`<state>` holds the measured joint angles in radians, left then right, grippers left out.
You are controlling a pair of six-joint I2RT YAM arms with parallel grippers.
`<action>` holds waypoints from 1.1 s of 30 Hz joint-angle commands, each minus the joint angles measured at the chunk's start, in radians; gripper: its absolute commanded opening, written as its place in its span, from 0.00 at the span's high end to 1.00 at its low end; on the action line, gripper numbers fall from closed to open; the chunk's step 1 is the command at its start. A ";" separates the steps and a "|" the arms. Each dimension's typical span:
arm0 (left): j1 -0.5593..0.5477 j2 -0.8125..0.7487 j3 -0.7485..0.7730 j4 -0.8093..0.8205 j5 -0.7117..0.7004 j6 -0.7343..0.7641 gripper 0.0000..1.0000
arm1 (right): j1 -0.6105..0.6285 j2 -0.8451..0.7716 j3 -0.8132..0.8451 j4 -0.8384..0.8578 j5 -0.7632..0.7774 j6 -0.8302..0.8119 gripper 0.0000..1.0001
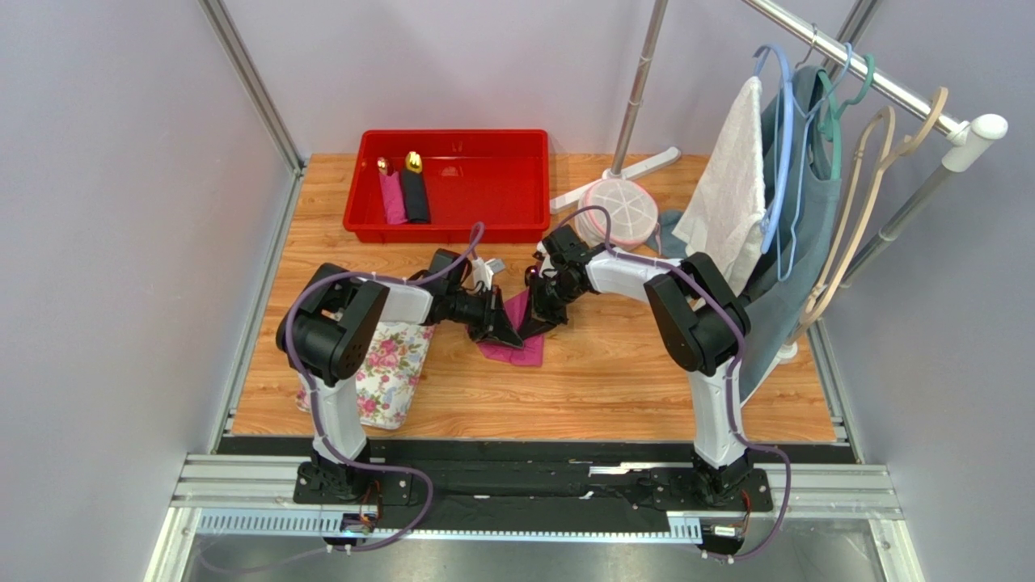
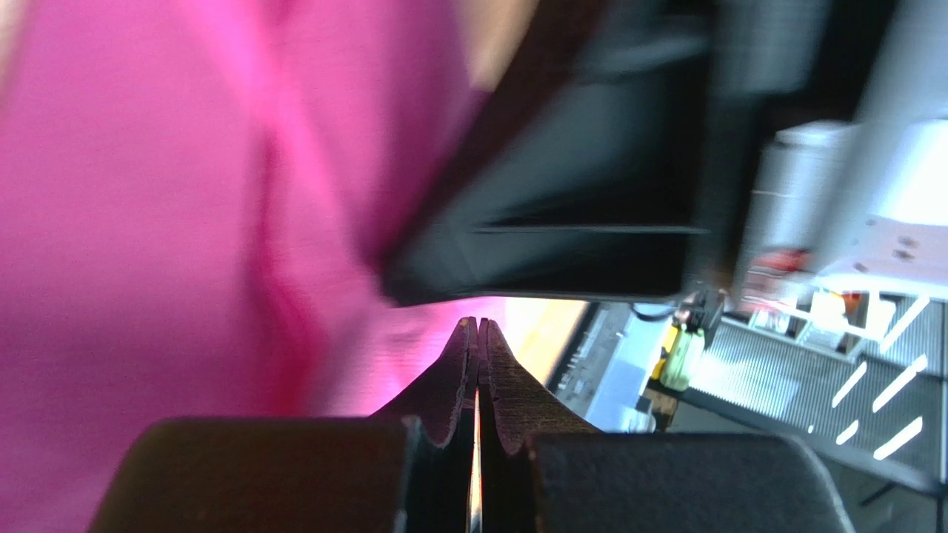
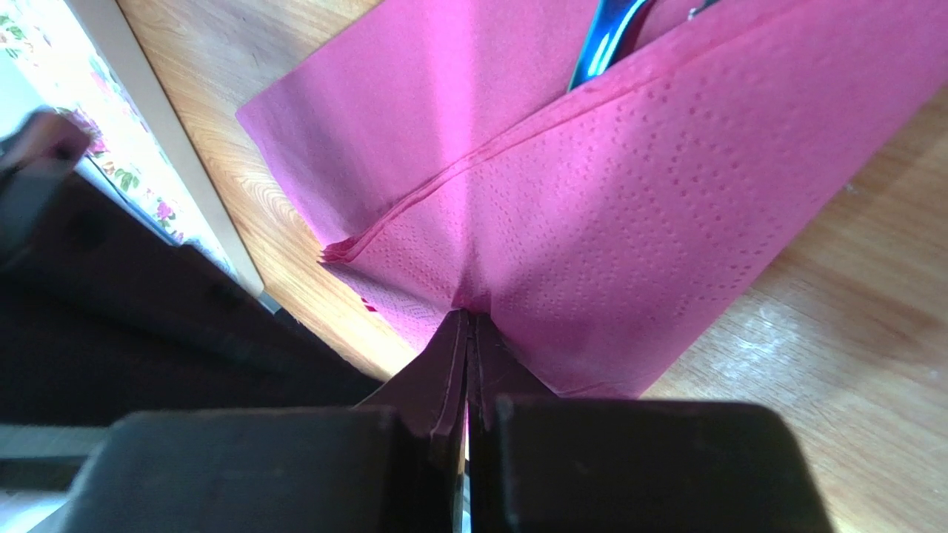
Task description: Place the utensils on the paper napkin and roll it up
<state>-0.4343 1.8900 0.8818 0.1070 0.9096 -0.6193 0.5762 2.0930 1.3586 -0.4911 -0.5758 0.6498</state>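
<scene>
The magenta-pink paper napkin (image 1: 520, 348) lies folded on the wooden table between both arms. In the right wrist view the napkin (image 3: 623, 200) is folded over, and a shiny blue-purple utensil head (image 3: 601, 39) pokes out from under the fold; the rest of the utensils is hidden. My right gripper (image 3: 467, 319) is shut, pinching the napkin's near folded edge; it also shows in the top view (image 1: 536, 318). My left gripper (image 2: 479, 324) is shut, its tips right against the blurred pink napkin (image 2: 167, 222); nothing shows between the jaws. It also shows in the top view (image 1: 507, 325).
A red bin (image 1: 486, 182) at the back holds a pink roll (image 1: 392, 197) and a black roll (image 1: 416, 194) with gold cutlery. A white floral cloth (image 1: 389, 370) lies at front left. A round white object (image 1: 620, 209) and a clothes rack with hangers (image 1: 802, 182) stand at the right.
</scene>
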 commanded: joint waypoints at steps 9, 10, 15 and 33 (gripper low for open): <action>0.000 0.123 0.071 -0.248 -0.190 0.167 1.00 | -0.007 -0.011 -0.046 0.020 0.008 -0.007 0.89; 0.000 0.116 0.066 -0.263 -0.196 0.182 1.00 | -0.010 -0.042 -0.035 0.016 0.008 -0.016 0.83; 0.000 0.086 0.075 -0.303 -0.215 0.216 1.00 | -0.032 -0.108 0.086 -0.047 0.054 -0.134 0.70; 0.000 0.090 0.106 -0.332 -0.202 0.244 1.00 | -0.026 0.004 0.143 -0.058 0.071 -0.162 0.89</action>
<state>-0.4347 1.9636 1.0008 -0.1604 0.8570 -0.4473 0.5465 2.0640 1.4727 -0.5850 -0.5232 0.4976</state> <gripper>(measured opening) 0.007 0.127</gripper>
